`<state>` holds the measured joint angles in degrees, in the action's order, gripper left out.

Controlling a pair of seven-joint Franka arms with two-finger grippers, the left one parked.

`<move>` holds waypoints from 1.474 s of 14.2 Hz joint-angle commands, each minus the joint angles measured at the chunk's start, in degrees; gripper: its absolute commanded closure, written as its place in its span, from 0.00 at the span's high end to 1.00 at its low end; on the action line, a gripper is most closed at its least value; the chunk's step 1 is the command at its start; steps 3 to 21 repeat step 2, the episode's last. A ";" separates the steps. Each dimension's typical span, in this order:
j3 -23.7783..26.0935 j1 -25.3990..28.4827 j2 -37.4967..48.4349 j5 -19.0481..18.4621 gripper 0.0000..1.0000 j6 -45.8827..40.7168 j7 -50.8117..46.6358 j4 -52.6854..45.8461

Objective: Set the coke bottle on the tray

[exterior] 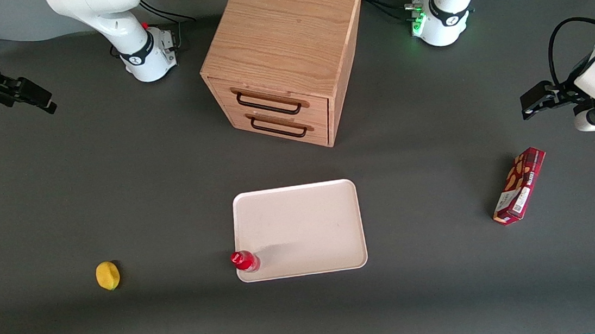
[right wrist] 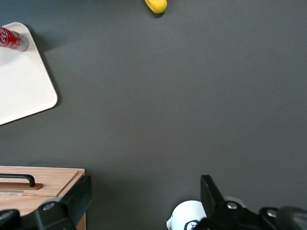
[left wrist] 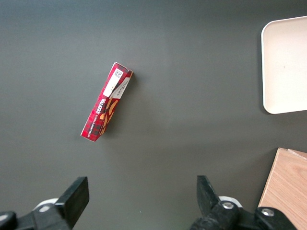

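Note:
The small red coke bottle (exterior: 245, 260) stands upright on the pale tray (exterior: 303, 226), in the tray's corner nearest the front camera toward the working arm's end. It also shows in the right wrist view (right wrist: 13, 39), on the tray's corner (right wrist: 21, 91). My right gripper (exterior: 43, 101) is raised at the working arm's end of the table, far from the tray and farther from the front camera. In the right wrist view the gripper (right wrist: 144, 191) is open and empty, with bare table between its fingers.
A wooden two-drawer cabinet (exterior: 286, 53) stands farther from the front camera than the tray. A yellow lemon (exterior: 107, 275) lies toward the working arm's end. A dark-red snack box (exterior: 519, 185) lies toward the parked arm's end. The tray's corner shows in the left wrist view (left wrist: 288, 62).

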<state>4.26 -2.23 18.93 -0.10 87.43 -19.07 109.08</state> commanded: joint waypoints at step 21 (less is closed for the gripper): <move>-0.65 0.03 -1.78 3.35 1.00 -1.02 -0.35 -3.95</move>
